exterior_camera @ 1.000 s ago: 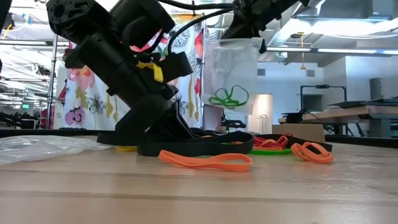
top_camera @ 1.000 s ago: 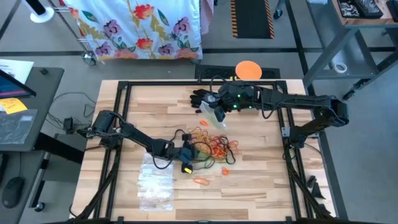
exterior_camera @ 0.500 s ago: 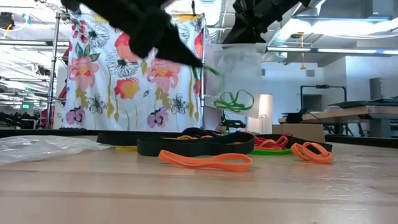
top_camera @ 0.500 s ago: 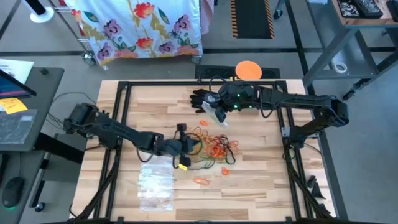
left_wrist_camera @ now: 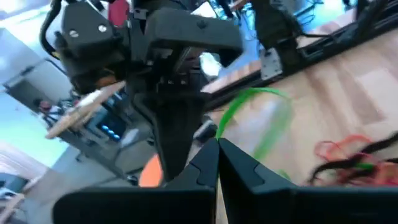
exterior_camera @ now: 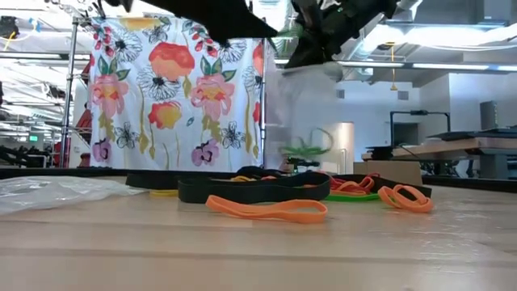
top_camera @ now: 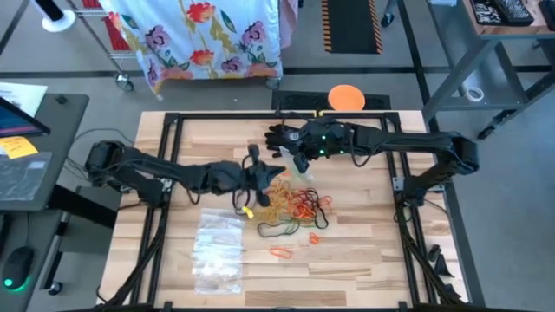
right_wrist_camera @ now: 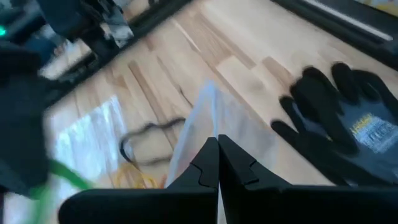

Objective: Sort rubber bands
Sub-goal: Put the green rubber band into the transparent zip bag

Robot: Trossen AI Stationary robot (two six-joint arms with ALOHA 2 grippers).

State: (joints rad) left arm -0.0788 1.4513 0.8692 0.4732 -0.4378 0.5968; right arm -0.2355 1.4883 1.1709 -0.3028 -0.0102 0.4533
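A stack of clear plastic bags point(top_camera: 217, 253) is seen lying near the worktop's point(top_camera: 364, 251) front left corner, with nothing discernible inside them. The left gripper point(top_camera: 264, 167), fingers pressed together on a green rubber band point(left_wrist_camera: 258, 118), is held above the worktop's middle, over the loose pile of rubber bands point(top_camera: 293, 206). Toward the far edge, a clear bag point(right_wrist_camera: 208, 134) is pinched by the closed fingers of the right gripper point(top_camera: 301, 156), beside a black glove point(right_wrist_camera: 348, 137) whose yellow lettering cannot be read.

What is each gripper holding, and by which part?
Left gripper: a green band, pinched at one end. Right gripper: a clear bag, by its top edge.
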